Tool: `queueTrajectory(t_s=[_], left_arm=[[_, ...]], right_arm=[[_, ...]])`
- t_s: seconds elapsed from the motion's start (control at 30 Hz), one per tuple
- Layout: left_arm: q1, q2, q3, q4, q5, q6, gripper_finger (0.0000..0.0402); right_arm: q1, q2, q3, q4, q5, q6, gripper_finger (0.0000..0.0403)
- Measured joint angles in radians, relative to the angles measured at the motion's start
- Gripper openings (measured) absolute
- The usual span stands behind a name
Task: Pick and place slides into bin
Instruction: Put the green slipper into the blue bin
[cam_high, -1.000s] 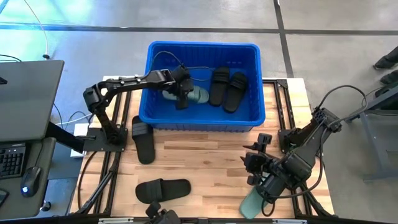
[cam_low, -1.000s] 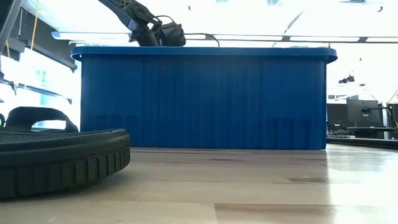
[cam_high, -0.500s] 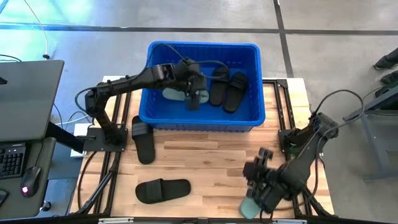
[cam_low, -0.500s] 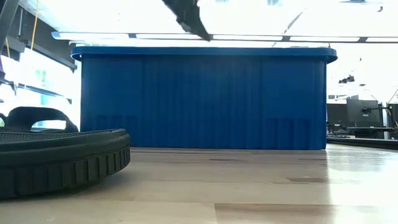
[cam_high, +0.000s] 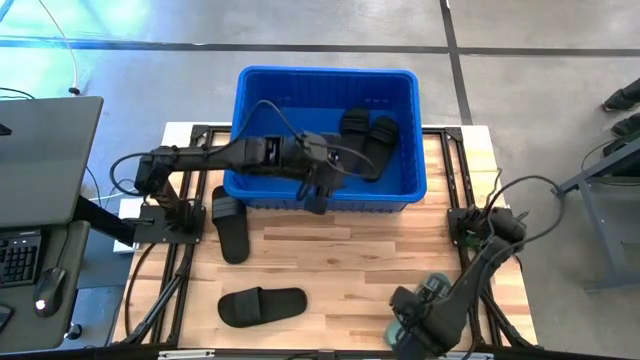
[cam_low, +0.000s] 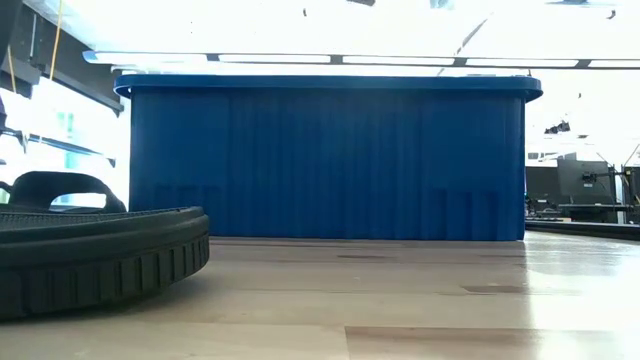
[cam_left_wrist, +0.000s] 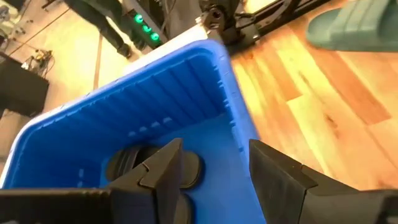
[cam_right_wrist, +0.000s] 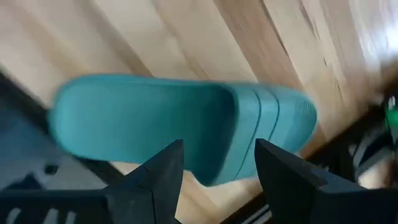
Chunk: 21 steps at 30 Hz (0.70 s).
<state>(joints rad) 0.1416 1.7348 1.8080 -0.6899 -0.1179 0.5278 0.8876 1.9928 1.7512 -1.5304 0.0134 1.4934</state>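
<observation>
The blue bin (cam_high: 325, 80) stands at the table's far middle and holds two black slides (cam_high: 362, 140). My left gripper (cam_high: 318, 190) is open and empty above the bin's near wall (cam_left_wrist: 233, 106). The two black slides also show past its fingers in the left wrist view (cam_left_wrist: 149, 165). My right gripper (cam_high: 412, 322) is open at the table's near right edge, just over a sage green slide (cam_right_wrist: 186, 124). The slide lies flat on the wood, and its strap end (cam_right_wrist: 280, 118) is in view. I cannot tell whether the fingers touch it. Two more black slides (cam_high: 230, 222) (cam_high: 262, 305) lie on the table's left.
In the low view, a black slide (cam_low: 95, 260) lies close in the near left foreground, in front of the bin (cam_low: 325, 160). Dark frame rails (cam_high: 180, 270) run along both table sides. Bare wood (cam_high: 340, 260) lies between the bin and the near edge.
My left gripper has moved from inside the bin's left part toward the table's near right, and now stands over the bin's near wall. My right gripper has moved toward the table's near edge and down over the green slide.
</observation>
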Motion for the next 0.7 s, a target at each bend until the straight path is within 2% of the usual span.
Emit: queueTrajectory(t_s=[0.17, 0.3, 0.7], left_arm=[[-0.037, 0.000, 0.000, 0.000, -0.007, 0.000, 0.0170], [-0.053, 0.000, 0.000, 0.000, -0.007, 0.000, 0.0166], [-0.057, 0.000, -0.001, 0.001, -0.007, -0.036, 0.0166]], right_arm=[[0.013, 0.064, 0.000, 0.000, -0.076, 0.128, 0.0188], [0.023, 0.123, 0.000, -0.047, -0.168, 0.131, 0.0188], [0.039, 0.271, 0.001, -0.042, -0.100, 0.070, 0.0185]])
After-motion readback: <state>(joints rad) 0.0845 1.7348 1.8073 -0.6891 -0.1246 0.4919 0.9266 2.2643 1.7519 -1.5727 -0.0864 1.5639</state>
